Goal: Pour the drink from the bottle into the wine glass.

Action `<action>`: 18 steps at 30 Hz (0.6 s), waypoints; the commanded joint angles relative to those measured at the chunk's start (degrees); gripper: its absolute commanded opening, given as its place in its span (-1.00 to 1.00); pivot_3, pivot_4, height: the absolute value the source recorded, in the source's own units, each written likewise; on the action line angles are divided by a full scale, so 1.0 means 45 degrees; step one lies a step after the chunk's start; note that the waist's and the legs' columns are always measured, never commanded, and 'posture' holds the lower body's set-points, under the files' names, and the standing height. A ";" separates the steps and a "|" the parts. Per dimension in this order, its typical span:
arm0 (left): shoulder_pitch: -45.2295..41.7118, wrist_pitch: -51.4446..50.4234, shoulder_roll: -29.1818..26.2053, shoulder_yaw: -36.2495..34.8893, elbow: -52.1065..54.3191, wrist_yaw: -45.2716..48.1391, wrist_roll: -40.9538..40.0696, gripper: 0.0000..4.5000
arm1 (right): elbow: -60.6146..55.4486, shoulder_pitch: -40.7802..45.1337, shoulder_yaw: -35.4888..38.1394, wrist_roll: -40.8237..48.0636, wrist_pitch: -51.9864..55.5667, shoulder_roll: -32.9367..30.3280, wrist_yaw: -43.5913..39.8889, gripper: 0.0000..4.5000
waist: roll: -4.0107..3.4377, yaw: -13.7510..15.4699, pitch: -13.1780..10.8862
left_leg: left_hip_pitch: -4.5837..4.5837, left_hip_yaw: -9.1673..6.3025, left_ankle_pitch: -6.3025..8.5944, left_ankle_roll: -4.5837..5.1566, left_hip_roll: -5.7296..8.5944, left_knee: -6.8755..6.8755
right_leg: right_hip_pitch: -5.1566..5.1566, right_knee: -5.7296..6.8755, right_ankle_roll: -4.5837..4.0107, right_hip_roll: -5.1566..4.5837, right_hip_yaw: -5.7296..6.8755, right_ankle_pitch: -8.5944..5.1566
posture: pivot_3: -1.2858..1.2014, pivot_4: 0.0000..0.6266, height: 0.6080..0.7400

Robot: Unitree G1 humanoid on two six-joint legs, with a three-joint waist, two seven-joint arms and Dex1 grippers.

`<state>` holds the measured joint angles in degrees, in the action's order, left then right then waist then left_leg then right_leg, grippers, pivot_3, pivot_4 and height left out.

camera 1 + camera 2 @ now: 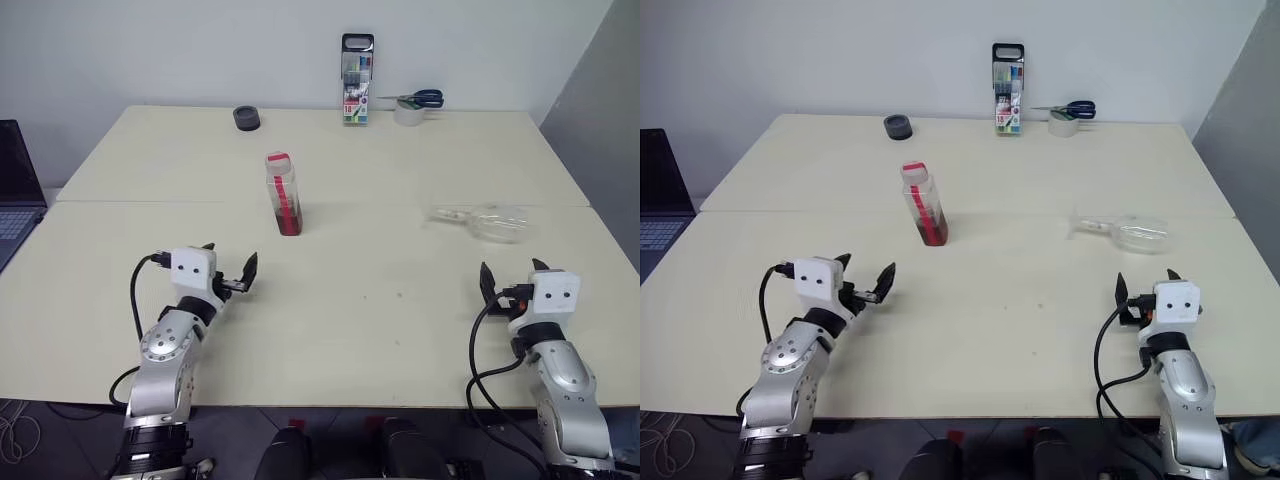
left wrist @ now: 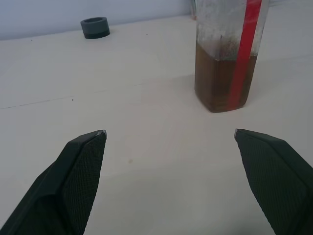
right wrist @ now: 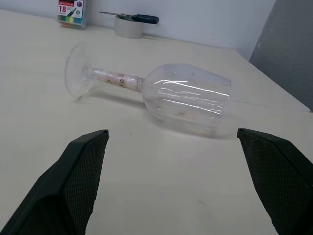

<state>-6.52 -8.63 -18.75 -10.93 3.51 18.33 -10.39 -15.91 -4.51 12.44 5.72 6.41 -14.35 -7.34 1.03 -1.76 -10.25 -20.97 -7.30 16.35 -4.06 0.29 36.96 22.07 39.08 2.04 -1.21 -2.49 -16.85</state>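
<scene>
The left pincer [image 1: 232, 268] hangs low over the worktop [image 1: 380, 320] with its two black fingers spread wide and nothing between them. Ahead of it, a little toward the middle, the bottle [image 1: 283, 193] stands upright on the worktop, clear of the fingers; a red strip runs across its pale top and down its side, and the brown drink [image 2: 217, 83] fills only its lower part.

The right pincer [image 1: 511, 277] is spread wide too and holds nothing. Just ahead of it the wine glass [image 1: 487, 220] lies on its side on the worktop, its round foot toward the middle and its bowl toward the right edge. The bowl looks empty, with some residue on the stem.

The worktop is pale cream and matt, made of two slabs that meet in a seam [image 1: 400, 205] running across it, just behind the bottle and the glass. Along the far edge stand a small dark ring [image 1: 247, 118], a tall marker pack [image 1: 357, 80] and a roll of tape [image 1: 409, 113] with blue-handled scissors [image 1: 415, 98] laid across it. Behind is a plain white wall [image 1: 150, 50], with a grey panel [image 1: 600, 110] at the right. A laptop [image 1: 18, 195] sits off the worktop's left side.
</scene>
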 commanded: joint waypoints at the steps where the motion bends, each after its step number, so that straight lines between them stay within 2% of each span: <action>1: -0.0144 0.0653 -0.0009 -0.0010 0.0154 0.0061 0.0025 0.99 | -0.0220 0.0142 0.0292 0.0021 -0.0352 -0.0093 0.0042 1.00 | 0.0000 0.0001 0.0000 | 0.0000 -0.0001 0.0000 0.0000 0.0000 0.0000 | 0.0000 0.0000 0.0000 0.0000 0.0000 0.0000 | 0.03 -0.52 1.00; 18: -0.0216 0.0682 -0.0275 0.0094 0.0252 0.0028 0.0308 0.99 | 0.0152 0.0344 0.0268 0.0136 -0.0522 -0.0164 -0.0240 1.00 | 0.0000 0.0000 0.0000 | 0.0000 0.0000 0.0000 0.0000 0.0001 0.0000 | -0.0001 -0.0001 0.0000 0.0000 -0.0001 0.0000 | 0.03 -0.52 1.00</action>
<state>-6.86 -6.88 -19.23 -10.52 3.42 18.17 -9.24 -14.41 -3.51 12.42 5.80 5.48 -14.55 -8.40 1.03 -1.76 -10.25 -20.96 -7.30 16.35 -4.06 0.30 36.95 22.07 39.08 2.04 -1.21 -2.50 -16.85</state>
